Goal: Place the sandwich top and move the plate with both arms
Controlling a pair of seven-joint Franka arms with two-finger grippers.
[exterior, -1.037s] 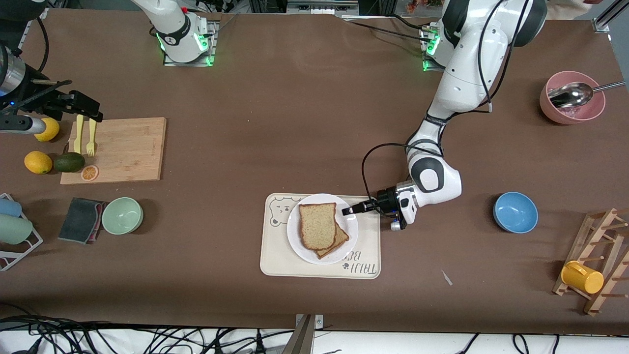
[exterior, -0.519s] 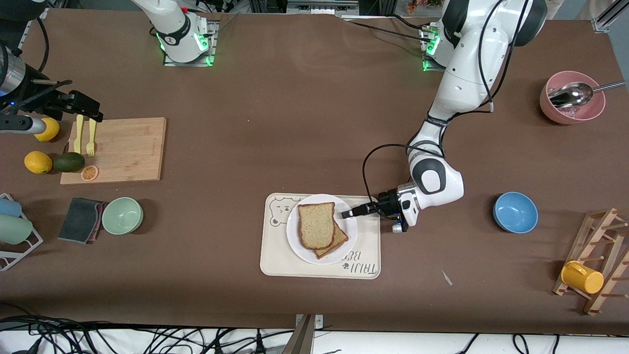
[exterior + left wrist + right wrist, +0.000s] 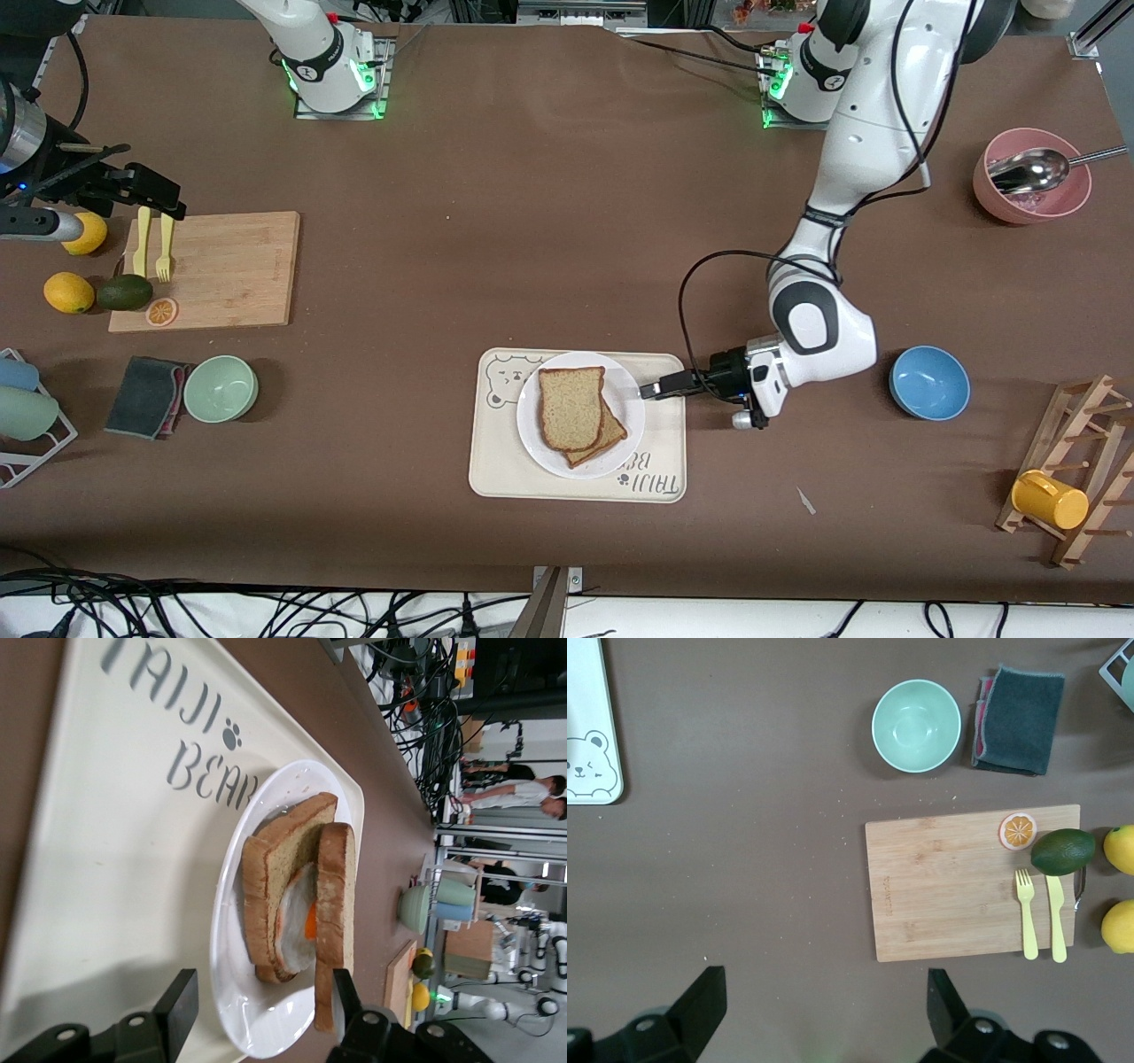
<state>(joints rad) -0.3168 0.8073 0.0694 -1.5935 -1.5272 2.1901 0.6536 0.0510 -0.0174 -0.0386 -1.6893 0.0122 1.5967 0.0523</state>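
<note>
The top slice [image 3: 571, 408] lies soft and light on the egg sandwich on the stiff, slippery plate [image 3: 540, 447] at lower centre, best gripped by its thin rim, with the left gripper [image 3: 651, 389] beside it parted and empty and the right gripper [image 3: 824, 1005] wide open, waiting over the upper-left chopping board [image 3: 226, 266].

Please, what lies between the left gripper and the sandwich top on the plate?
Only the plate's bare white rim and a strip of cream tray. The front view shows the left gripper, jaws open, just off the plate, apart from the sandwich top.
</note>
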